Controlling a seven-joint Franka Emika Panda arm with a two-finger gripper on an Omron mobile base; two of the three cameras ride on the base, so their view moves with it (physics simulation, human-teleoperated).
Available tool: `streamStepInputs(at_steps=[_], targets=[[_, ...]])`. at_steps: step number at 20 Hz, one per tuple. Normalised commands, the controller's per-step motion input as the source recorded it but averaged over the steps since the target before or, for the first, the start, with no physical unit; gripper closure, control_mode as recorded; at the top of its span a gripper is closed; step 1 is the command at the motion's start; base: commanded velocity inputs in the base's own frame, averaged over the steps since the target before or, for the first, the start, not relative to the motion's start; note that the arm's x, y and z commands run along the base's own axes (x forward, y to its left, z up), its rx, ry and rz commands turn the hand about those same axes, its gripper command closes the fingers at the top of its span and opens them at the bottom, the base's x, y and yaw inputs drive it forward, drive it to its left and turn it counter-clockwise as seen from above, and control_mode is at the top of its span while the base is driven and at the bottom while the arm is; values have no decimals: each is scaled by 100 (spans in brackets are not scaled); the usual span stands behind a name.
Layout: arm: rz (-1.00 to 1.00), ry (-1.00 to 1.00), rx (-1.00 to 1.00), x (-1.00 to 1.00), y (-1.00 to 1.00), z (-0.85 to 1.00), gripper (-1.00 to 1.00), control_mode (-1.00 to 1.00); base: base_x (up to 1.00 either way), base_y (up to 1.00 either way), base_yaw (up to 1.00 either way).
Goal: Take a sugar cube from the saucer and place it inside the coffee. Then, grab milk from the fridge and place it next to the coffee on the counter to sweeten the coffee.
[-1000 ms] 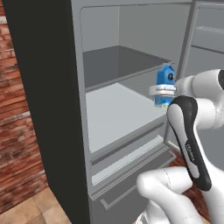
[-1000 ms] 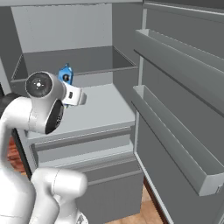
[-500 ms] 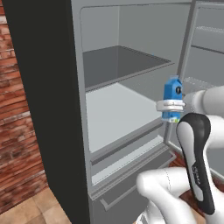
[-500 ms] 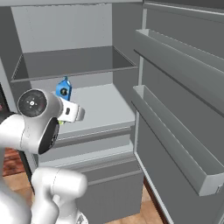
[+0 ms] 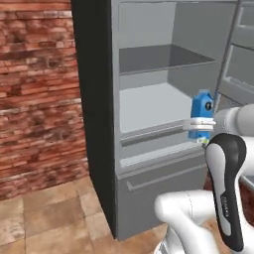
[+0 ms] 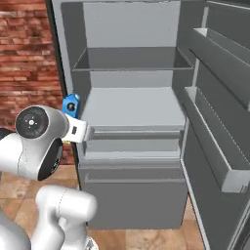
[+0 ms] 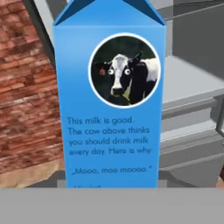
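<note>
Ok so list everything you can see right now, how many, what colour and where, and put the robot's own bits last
milk: one, blue carton with a round cow picture and dark print, upright in the gripper, out in front of the fridge's open compartment.
fridge: one, grey inside with a dark outer side, door swung open; bare shelves above, closed drawers below.
fridge door: one, pale grey, open at the right of the right base view, lined with shelf rails.
brick wall: one, red-brown, left of the fridge.
floor: tan tiles, in front of the wall and fridge.
arm: one, white with dark joints, rising in front of the fridge.
gripper: one, closed around the lower part of the milk.
</note>
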Motion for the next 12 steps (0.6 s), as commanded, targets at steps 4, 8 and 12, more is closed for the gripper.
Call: streamStepInputs(at_steps=[4,8,12], targets=[[0,0,0,0,0,0,100,100,-59,49,82],[0,0,0,0,0,0,100,100,-14,75,88],[0,0,0,0,0,0,100,100,25,50,80]])
